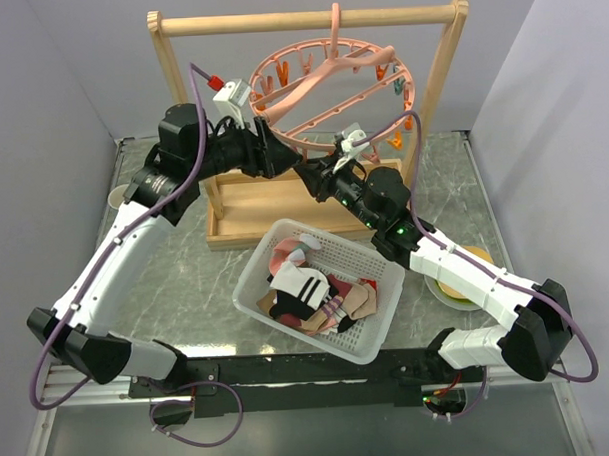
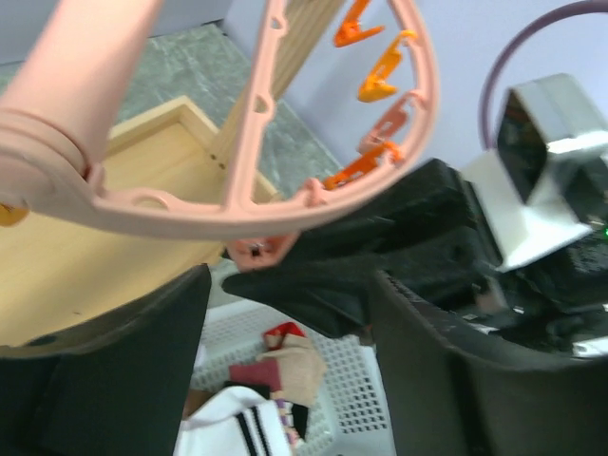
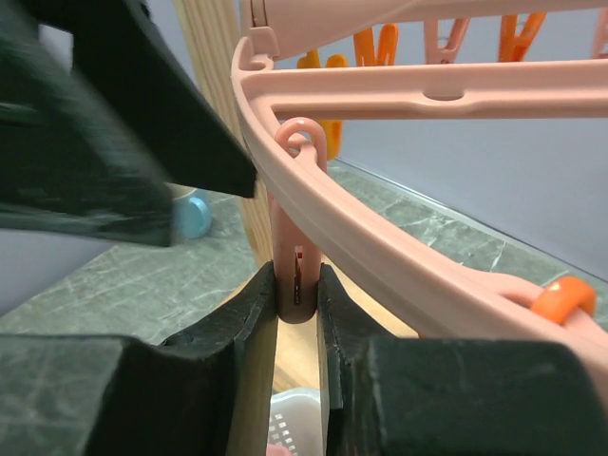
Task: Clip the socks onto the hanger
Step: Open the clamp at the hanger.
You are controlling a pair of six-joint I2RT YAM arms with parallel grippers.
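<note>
A round salmon-pink plastic ring hanger hangs from the top bar of a light wooden rack frame. In front of the rack's base, between the two arms, sits a white mesh plastic basket with assorted small fabric socks in it. At the ring's near rim the right gripper sits on either side of a small pink plastic clip, with the left gripper just left of it.
</note>
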